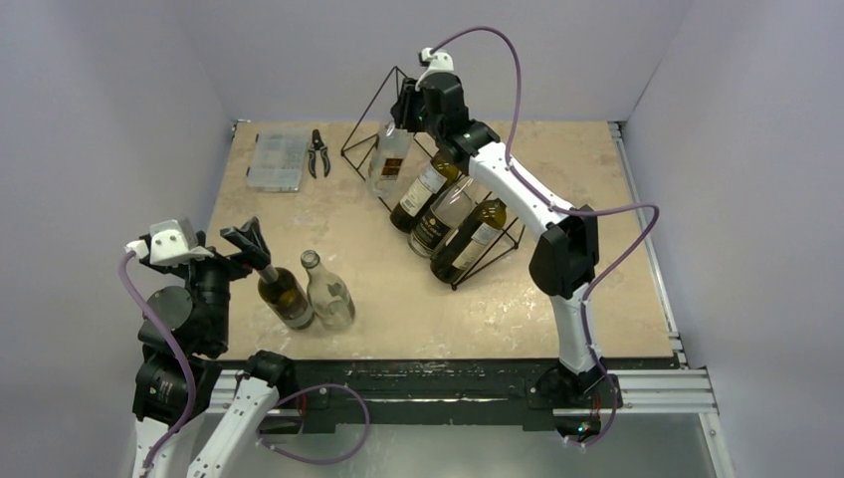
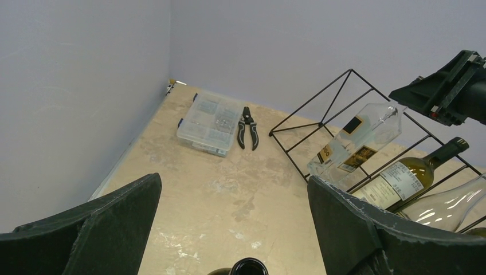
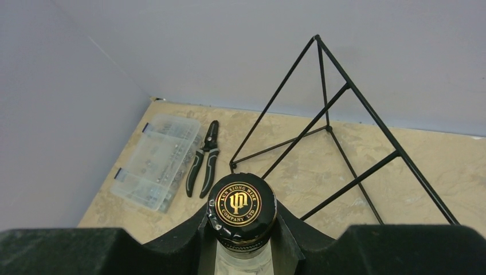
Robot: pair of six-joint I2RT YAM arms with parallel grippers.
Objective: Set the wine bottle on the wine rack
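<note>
Right jaws clamp clear bottle [image 1: 388,159] on wine rack [image 3: 373,114]; left jaws gape above dark bottle [image 1: 286,297].

wine rack [image 3: 348,86]: black | wine bottle [image 3: 241,215]: black cap, gold emblem | table [image 1: 557,299]: mottled beige | pliers [image 1: 318,152]: black

White-shelled arms [image 1: 520,187] with black joint housings — purple cables [image 1: 518,75] looping along each — end in matte black fingers [image 2: 355,229].
</note>
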